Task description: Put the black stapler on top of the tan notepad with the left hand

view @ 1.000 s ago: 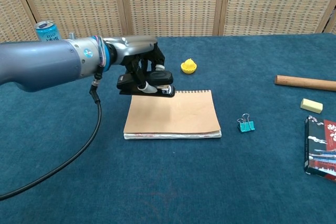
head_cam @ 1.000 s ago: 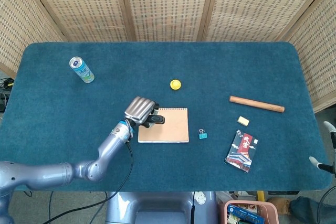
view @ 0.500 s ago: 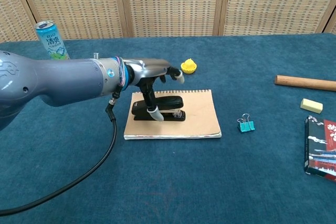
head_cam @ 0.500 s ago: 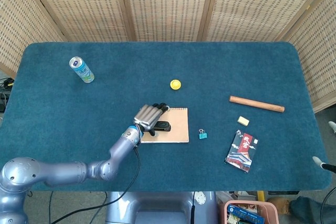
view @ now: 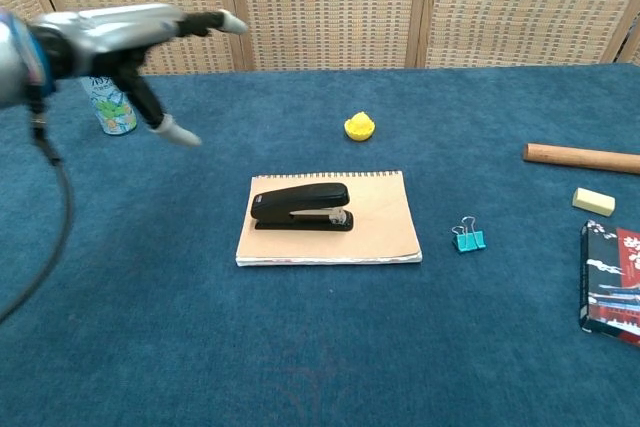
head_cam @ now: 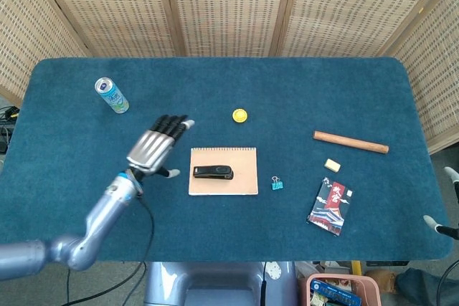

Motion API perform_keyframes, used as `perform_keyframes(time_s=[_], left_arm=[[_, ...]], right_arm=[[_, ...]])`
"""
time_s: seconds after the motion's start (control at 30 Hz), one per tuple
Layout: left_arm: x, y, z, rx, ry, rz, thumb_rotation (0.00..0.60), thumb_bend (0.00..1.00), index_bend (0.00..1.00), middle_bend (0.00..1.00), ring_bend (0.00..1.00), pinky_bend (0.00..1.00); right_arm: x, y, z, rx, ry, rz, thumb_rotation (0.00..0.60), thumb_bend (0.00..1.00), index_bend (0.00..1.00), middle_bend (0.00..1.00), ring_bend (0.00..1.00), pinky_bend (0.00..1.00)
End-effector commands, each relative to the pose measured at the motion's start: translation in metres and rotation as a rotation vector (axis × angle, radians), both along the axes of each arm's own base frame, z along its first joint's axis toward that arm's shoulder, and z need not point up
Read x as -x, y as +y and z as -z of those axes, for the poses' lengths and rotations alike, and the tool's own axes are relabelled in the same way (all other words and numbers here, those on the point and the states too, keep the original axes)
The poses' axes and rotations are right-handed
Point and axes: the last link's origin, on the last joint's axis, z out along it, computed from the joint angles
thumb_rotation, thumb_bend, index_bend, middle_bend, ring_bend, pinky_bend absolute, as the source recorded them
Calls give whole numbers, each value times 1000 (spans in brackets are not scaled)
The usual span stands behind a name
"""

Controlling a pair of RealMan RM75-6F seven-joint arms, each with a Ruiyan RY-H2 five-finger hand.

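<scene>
The black stapler [head_cam: 213, 172] [view: 300, 207] lies flat on the left part of the tan notepad [head_cam: 242, 170] [view: 380, 222], near the middle of the table. My left hand [head_cam: 153, 149] [view: 135, 32] hovers to the left of the notepad, fingers spread and holding nothing, apart from the stapler. Of my right hand only a small pale part [head_cam: 439, 226] shows at the head view's right edge; its state is unclear.
A drink can [head_cam: 112, 95] [view: 108, 107] stands at the back left. A yellow cap [head_cam: 239, 115] [view: 359, 126] lies behind the notepad. To the right are a blue binder clip [head_cam: 277, 183] [view: 467, 237], a wooden stick [head_cam: 350, 142], a pale eraser [head_cam: 331, 165] and a dark packet [head_cam: 330, 207].
My left hand set the stapler down on the notepad, let go of it, then pulled away up and to the left with fingers spread.
</scene>
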Motion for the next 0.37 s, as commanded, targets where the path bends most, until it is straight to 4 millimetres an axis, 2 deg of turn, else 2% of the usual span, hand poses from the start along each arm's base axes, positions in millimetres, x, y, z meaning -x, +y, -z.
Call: perform_keyframes(time_s=[0.03, 0.13, 0.17, 0.23, 0.37], left_arm=[[75, -50, -56, -166, 16, -73, 600, 0, 0, 0, 0, 0], [107, -77, -74, -236, 27, -124, 600, 0, 0, 0, 0, 0], [125, -92, -83, -266, 31, -176, 600, 0, 0, 0, 0, 0], [147, -117, -95, -300, 23, -224, 600, 0, 0, 0, 0, 0], [166, -139, -103, -303, 14, -271, 600, 0, 0, 0, 0, 0]], right_arm=[[-1, 0, 2, -6, 5, -5, 600, 0, 0, 0, 0, 0], [-2, 1, 4, -12, 14, -11, 600, 0, 0, 0, 0, 0], [-3, 2, 4, -13, 18, -19, 600, 0, 0, 0, 0, 0], [-6, 3, 5, -10, 22, -34, 600, 0, 0, 0, 0, 0], [-10, 5, 6, -5, 30, -56, 600, 0, 0, 0, 0, 0]])
